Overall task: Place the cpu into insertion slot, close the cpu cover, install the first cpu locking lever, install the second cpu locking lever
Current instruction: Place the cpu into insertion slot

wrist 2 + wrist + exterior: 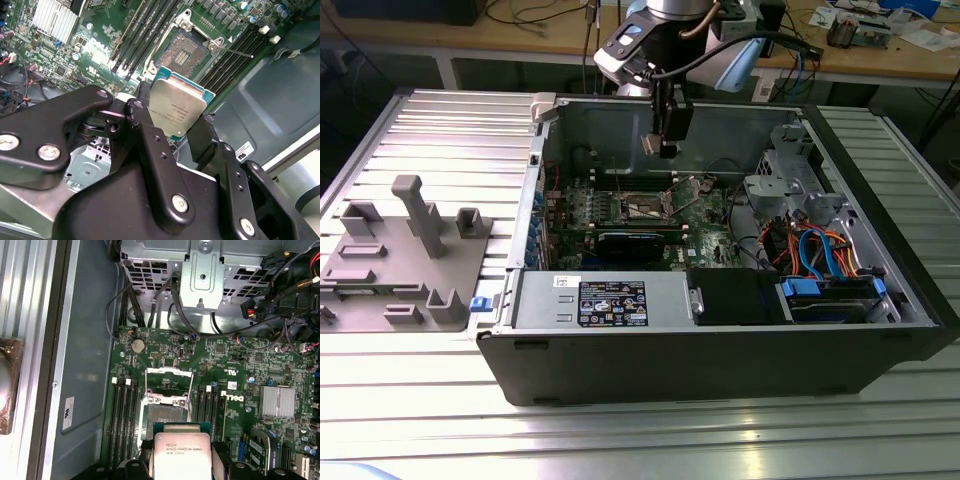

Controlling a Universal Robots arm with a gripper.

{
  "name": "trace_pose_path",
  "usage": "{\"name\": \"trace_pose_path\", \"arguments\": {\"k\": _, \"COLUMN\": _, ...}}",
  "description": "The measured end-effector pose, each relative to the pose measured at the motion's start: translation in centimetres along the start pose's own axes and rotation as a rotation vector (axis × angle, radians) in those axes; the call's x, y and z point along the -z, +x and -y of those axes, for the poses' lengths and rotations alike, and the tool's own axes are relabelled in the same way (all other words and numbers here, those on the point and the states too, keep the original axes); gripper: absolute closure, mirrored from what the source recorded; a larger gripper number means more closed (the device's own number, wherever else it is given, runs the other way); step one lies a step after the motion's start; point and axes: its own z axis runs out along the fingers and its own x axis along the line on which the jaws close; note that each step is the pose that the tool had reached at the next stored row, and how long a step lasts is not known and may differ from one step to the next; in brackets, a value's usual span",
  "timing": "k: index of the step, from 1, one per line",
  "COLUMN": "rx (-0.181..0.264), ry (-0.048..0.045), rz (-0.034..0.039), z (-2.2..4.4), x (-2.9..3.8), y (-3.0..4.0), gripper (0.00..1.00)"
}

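Observation:
In the exterior view my gripper (666,146) hangs inside the open computer case (720,360), above the green board. It is shut on the cpu (177,107), a small square chip with a silvery top, held by its edges between the two black fingers (145,125). The insertion slot (166,419) lies uncovered on the board a short way below the cpu (181,452), also seen as a dark square (187,50). The cpu cover (168,379), a silvery frame, stands swung up at the slot's right edge. A thin lever rod (191,402) stands raised beside the slot.
Long black memory slots (123,420) flank the socket on both sides. A finned heatsink (276,401), a metal drive cage (790,180) and blue and orange cables (820,250) crowd the case. A grey fixture block (400,260) sits outside on the exterior view's left.

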Motion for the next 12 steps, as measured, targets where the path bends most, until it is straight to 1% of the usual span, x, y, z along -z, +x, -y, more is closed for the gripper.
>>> {"name": "trace_pose_path", "arguments": {"k": 12, "rx": -0.002, "ry": -0.0001, "rz": -0.0001, "z": 0.00, "x": -0.09, "y": 0.00, "gripper": 0.46}}
